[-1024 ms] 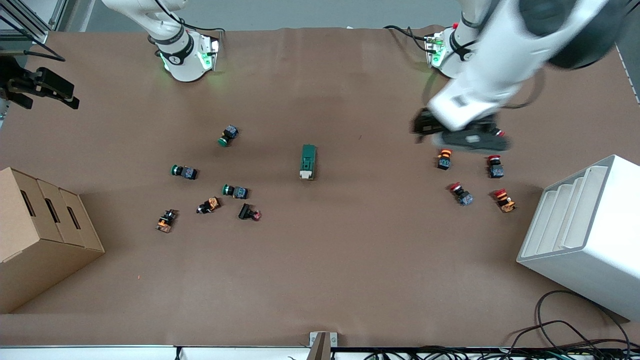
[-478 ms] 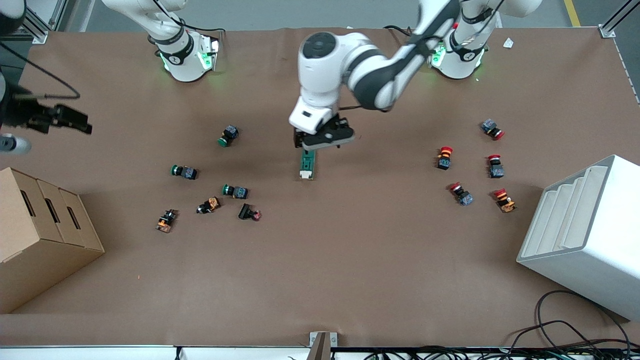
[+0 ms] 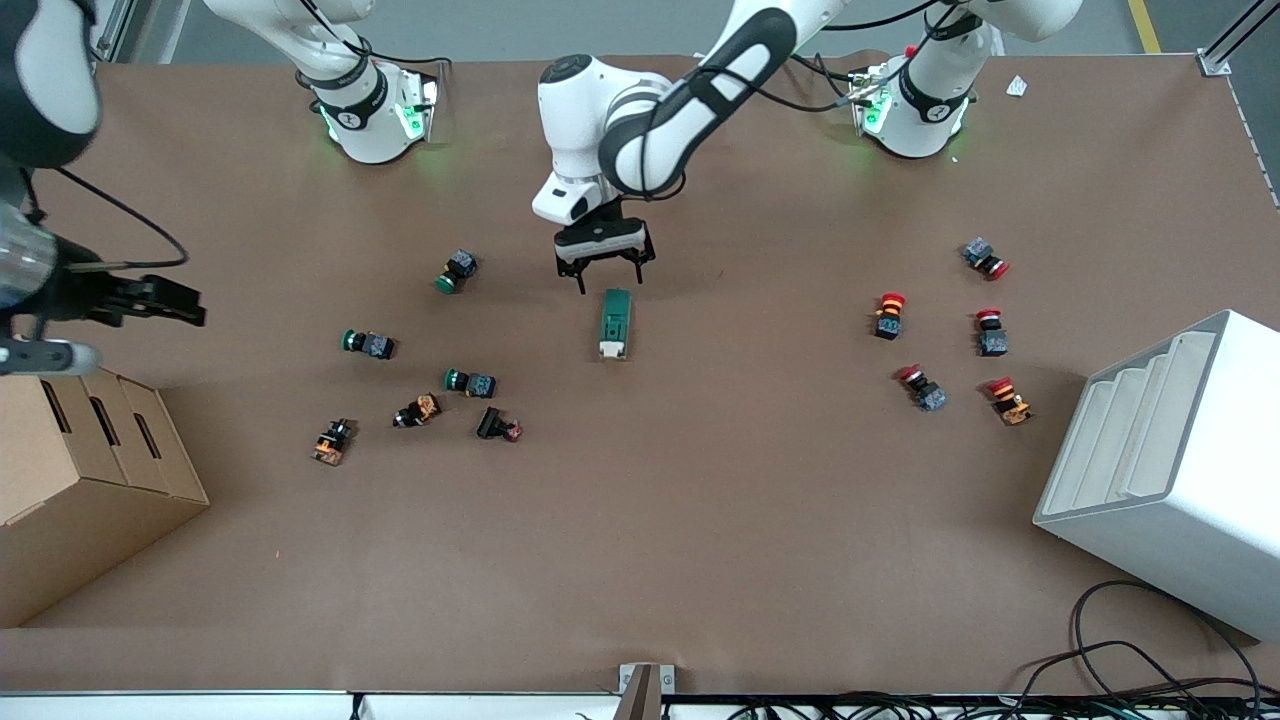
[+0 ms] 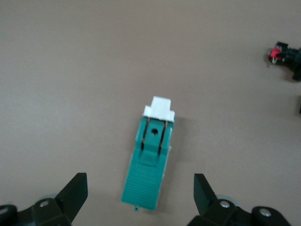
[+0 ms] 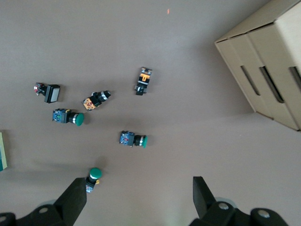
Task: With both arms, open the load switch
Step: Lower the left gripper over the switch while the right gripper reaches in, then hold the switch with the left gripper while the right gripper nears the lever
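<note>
While the brown paper-covered table (image 3: pixel 700 520) lies matte and smooth in the front view, the dark green rectangular load switch (image 3: pixel 615 323) with its white lever end is seen at mid-table, the left gripper (image 3: pixel 604 272) hung over its ribbed end, fingers spread. The right gripper (image 3: pixel 150 300) is held above the table beside the corrugated cardboard box (image 3: pixel 90 470).

In the left wrist view, the switch (image 4: pixel 150 165) is framed between parted black fingers (image 4: pixel 75 190); no lettering can be read.

In the right wrist view, round-capped green push buttons (image 5: pixel 133 140) are scattered below spread fingers (image 5: pixel 203 190).
</note>
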You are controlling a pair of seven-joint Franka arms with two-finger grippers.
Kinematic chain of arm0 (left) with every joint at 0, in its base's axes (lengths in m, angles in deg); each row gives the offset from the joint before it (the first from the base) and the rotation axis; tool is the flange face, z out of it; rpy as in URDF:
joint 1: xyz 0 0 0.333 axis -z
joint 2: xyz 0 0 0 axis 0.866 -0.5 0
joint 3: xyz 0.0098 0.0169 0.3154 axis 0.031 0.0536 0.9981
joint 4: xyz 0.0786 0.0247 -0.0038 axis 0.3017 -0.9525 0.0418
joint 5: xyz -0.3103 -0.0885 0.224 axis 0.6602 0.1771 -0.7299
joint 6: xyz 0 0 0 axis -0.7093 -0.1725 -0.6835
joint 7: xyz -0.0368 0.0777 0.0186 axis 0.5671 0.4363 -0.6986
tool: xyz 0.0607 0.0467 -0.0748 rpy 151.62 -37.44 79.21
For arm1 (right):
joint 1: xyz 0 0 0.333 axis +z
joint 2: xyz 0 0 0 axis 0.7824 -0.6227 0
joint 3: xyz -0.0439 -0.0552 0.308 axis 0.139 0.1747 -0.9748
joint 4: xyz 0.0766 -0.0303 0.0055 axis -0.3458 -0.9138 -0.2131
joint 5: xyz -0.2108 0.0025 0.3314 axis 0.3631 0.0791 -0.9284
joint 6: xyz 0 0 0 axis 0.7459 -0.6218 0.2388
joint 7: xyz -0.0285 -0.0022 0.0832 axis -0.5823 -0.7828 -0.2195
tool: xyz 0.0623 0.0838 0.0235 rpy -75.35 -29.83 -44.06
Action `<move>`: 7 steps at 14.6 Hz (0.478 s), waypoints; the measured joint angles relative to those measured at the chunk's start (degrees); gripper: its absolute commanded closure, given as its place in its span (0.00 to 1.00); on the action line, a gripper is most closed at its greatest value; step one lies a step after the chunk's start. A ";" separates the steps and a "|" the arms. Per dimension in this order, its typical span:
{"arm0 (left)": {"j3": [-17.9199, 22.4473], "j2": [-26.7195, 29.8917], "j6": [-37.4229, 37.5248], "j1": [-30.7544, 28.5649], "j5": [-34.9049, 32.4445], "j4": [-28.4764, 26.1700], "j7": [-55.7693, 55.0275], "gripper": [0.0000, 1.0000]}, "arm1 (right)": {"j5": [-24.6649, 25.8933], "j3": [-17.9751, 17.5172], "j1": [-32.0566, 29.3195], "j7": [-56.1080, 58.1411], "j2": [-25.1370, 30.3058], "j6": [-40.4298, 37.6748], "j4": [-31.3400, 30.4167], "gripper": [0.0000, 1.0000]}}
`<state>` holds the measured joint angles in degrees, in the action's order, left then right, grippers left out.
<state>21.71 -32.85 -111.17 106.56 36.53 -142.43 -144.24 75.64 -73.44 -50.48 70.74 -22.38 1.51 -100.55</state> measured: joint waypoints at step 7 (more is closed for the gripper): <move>-0.05 -3.80 -0.95 3.05 -27.45 -6.65 -21.04 0.01 | 0.25 -0.52 12.22 -29.91 -4.74 5.89 -4.70 0.00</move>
<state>21.66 -36.66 -112.12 109.62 9.08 -149.08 -165.28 75.89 -73.96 -38.26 40.84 -27.11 7.40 -105.25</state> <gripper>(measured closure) 0.009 0.000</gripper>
